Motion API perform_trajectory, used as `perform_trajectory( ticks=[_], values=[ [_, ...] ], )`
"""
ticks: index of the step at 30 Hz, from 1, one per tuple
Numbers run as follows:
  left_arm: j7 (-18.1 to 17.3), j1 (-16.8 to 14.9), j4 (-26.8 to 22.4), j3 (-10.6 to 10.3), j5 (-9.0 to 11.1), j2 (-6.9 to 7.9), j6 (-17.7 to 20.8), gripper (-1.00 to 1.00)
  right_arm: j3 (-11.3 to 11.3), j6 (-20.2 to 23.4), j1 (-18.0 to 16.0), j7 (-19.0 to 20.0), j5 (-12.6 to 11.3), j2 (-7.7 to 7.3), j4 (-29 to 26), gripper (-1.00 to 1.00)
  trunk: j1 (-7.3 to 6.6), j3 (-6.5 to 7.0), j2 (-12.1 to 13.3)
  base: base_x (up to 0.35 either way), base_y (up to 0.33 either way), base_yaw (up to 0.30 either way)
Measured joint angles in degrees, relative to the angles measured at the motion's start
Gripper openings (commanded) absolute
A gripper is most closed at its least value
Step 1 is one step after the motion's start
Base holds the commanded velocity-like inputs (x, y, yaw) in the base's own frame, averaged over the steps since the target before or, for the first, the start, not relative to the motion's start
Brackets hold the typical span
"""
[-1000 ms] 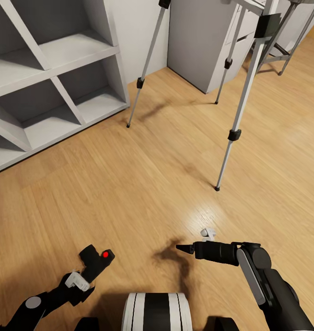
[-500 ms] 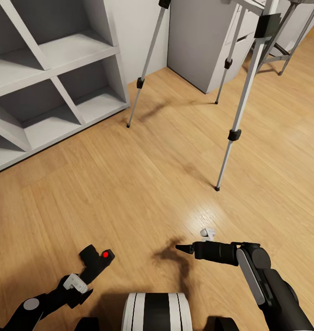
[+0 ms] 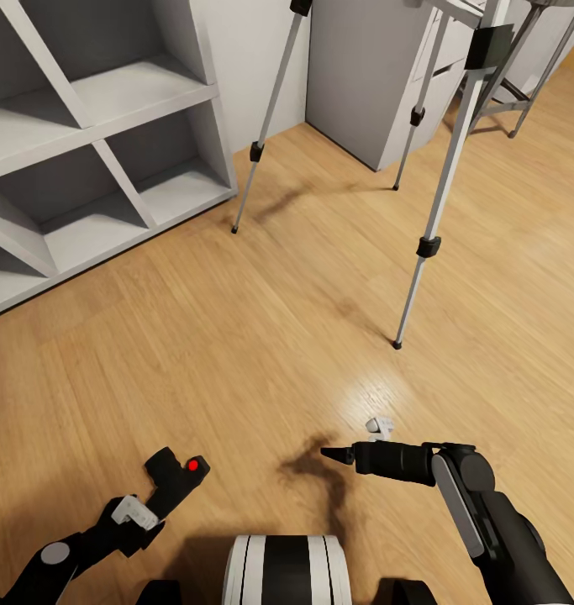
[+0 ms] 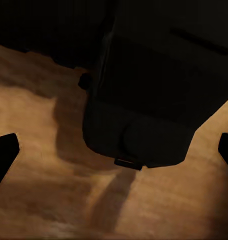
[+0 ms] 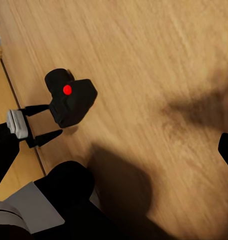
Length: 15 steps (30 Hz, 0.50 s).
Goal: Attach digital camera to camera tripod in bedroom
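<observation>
The digital camera [image 3: 179, 476], black with a red dot, lies on the wood floor just ahead of my base at the left. My left gripper [image 3: 152, 507] is open right behind it, its two fingers [image 5: 39, 107] spread and their tips just short of the body. In the left wrist view the camera [image 4: 144, 100] looms between the wide-apart fingertips. The camera tripod [image 3: 439, 197] stands ahead to the right on thin silver legs; its head is cut off by the frame's top. My right gripper [image 3: 333, 455] hovers open over the floor, right of the camera and empty.
White cube shelving [image 3: 93, 143] fills the far left. A grey cabinet [image 3: 362, 76] stands behind the tripod, and a grey stool [image 3: 522, 92] is at the far right. Open plank floor lies between me and the tripod legs.
My left arm has barely moved. The camera lies where it was. The right arm has not moved.
</observation>
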Motion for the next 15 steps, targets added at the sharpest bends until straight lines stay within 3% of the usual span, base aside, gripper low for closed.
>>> perform_trajectory(
  ticks=[15],
  values=[
    [1.6, 0.0, 0.5, 0.0, -0.1, 0.11, 0.0, 1.0, -0.1, 0.1, 0.0, -0.3, -0.1, -0.26, -0.1, 1.0, 0.0, 0.0, 0.0, 0.0, 0.0, 0.0]
  ],
)
